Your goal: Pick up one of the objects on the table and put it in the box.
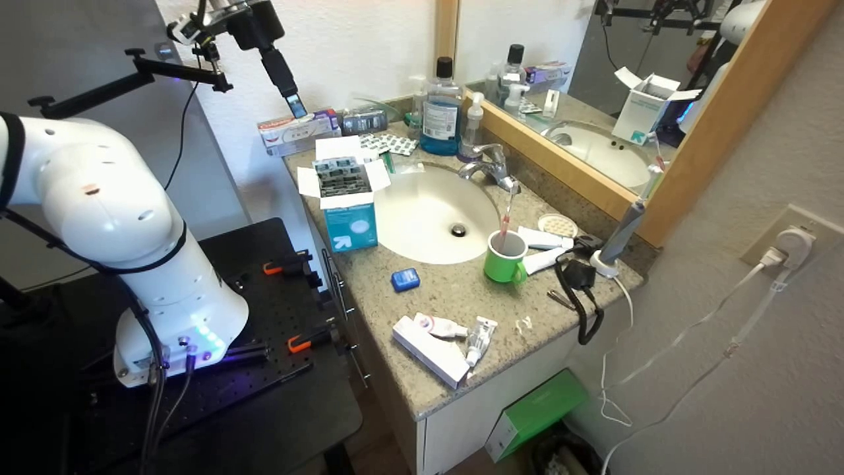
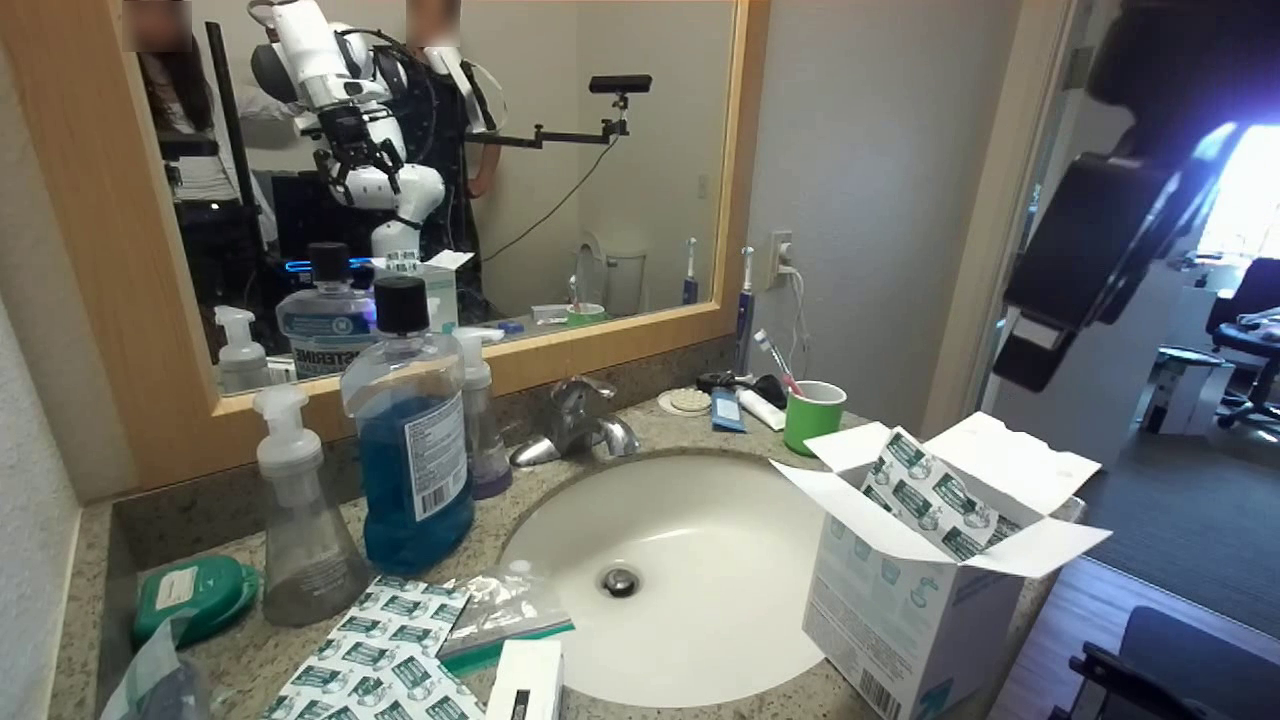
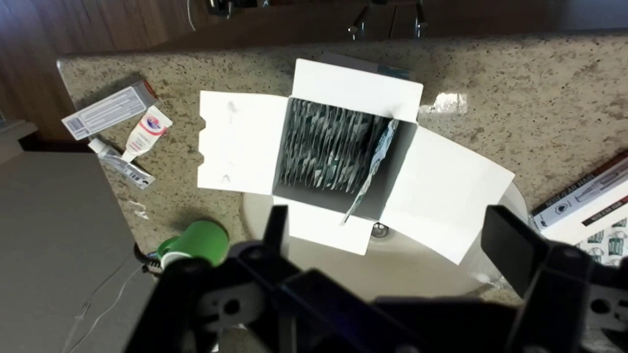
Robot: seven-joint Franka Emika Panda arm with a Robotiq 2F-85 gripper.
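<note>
The speckled stone surface [image 1: 438,293] spreads out beside me, and along its right side, in an exterior view, rises a wood-framed mirror [image 1: 587,86]. My white arm [image 1: 105,178] stands to the left. Set into the surface is the oval sink [image 1: 422,218]. Lower than the surface, at its near end, I see a bright green carton [image 1: 537,412].

The box [image 1: 351,229], teal-sided in that view, stands upright on the surface just left of the sink, its white flaps folded outward. Through the wrist view I look down on packets [image 3: 324,147] packed in a row inside it, with one leaning apart from the others. I hold my end effector [image 3: 386,215] higher than the box and apart from it, its two fingers [image 3: 512,247] spread wide.

A blue mouthwash bottle [image 1: 440,119] stands upright beyond the sink, and the chrome faucet [image 1: 491,168] is at the sink's right side. A toothpaste carton [image 1: 298,135] lies at the far left corner of the surface; a white carton [image 1: 428,353] lies at the near end. Between that and the faucet stands a green mug [image 1: 499,267], a toothbrush [image 1: 506,221] leaning in it. A white tube [image 1: 438,326] and a silver tube [image 1: 481,338] lie just beside the white carton. A blue case [image 1: 405,280] lies between the sink and that carton.
</note>
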